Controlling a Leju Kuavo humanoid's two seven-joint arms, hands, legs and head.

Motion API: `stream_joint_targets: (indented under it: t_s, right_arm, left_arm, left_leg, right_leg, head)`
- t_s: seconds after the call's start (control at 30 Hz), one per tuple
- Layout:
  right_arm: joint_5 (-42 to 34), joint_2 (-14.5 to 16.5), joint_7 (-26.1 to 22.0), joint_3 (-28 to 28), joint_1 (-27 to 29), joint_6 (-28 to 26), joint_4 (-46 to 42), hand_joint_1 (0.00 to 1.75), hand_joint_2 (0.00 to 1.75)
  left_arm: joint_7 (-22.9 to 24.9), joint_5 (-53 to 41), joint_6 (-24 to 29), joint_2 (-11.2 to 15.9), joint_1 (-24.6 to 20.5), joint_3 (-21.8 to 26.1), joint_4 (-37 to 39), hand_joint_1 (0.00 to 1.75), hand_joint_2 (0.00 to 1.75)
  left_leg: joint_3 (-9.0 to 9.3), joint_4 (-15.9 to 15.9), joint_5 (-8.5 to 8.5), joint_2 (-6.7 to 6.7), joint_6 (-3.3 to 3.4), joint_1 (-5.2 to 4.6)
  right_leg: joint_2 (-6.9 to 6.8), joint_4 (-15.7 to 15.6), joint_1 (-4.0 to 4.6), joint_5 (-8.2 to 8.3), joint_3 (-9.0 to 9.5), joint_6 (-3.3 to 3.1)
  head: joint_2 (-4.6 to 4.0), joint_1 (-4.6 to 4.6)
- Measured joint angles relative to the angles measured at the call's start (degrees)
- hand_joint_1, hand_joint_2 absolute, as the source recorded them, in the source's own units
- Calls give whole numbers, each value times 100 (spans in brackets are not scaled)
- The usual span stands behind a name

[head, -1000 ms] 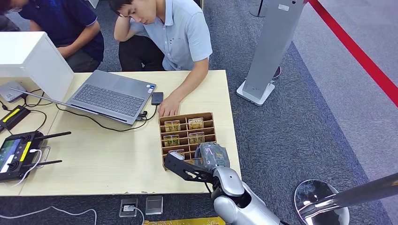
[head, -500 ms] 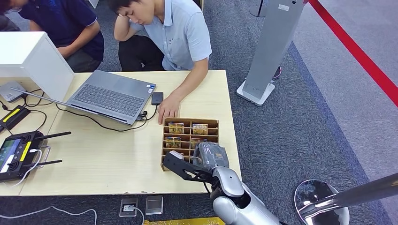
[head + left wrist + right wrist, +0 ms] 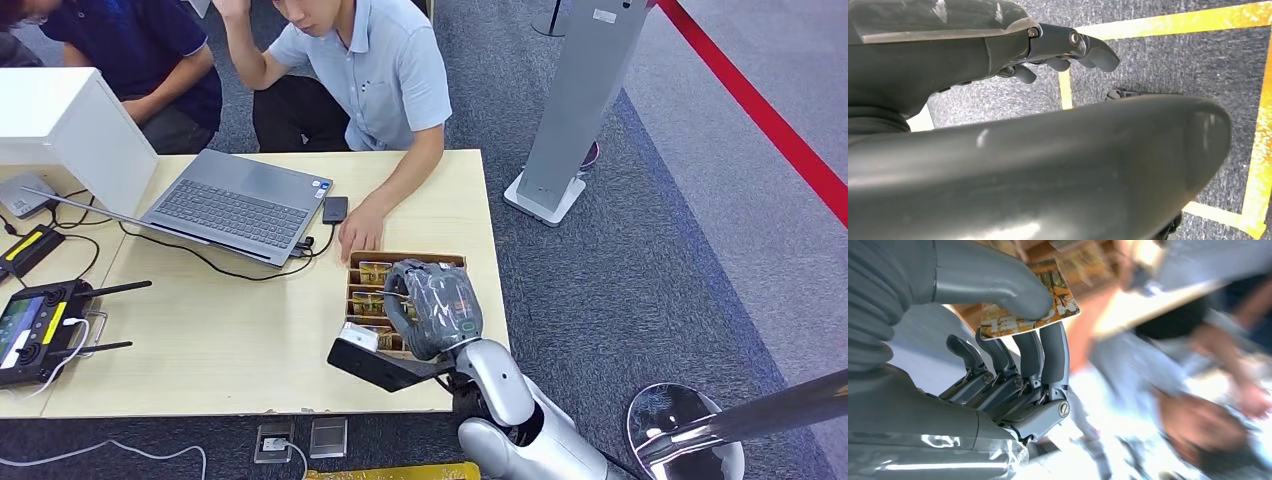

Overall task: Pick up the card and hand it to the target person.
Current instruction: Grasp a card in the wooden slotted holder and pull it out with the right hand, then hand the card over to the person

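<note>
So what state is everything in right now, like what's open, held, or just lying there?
right hand: holding a card between thumb and fingers
card: pinched, lifted clear of the organizer
wooden organizer: on the table, other cards standing in its slots
laptop: lid open
phone: lying flat
left hand: open, holding nothing

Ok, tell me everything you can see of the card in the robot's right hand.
The card is thin, flat and rectangular with rounded corners, printed in orange, yellow and brown; the design is too blurred to read. The right hand pinches it between the thick grey thumb on one face and darker fingers on the other. It is lifted clear, above the wooden card rack. Part of it is hidden by the thumb.
</note>
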Motion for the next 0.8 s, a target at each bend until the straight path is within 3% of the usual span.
stream_joint_targets:
  t_s: [0.2,0.37,0.53,0.8]
  right_arm:
    - [355,-72,-1154,162,-346,21,-279,159,175]
    - [288,-5,-1796,354,-872,-90,69,159,175]
    - [458,269,-1941,556,-1504,-415,923,159,175]
    - [482,843,-1687,756,-2648,-728,2910,159,175]
  left_arm:
    - [-56,-80,-72,1,-3,-3,0,0,0]
    - [-71,-114,-107,3,-15,-8,0,0,0]
    - [-62,-121,-106,8,-49,-15,0,0,0]
    - [11,-136,-96,11,-157,-75,0,0,0]
  left_leg:
    - [-1,0,0,0,0,0]
    - [0,0,2,-1,-1,0]
    - [-2,0,4,-1,-1,0]
    - [-3,0,5,-2,0,0]
  right_leg:
    - [0,0,0,0,1,0]
    - [0,1,0,1,4,0]
    - [-2,5,0,1,3,0]
    - [-4,8,0,2,3,-1]
  head:
    - [0,-4]
    - [0,-1]
    - [0,-1]
    - [0,-2]
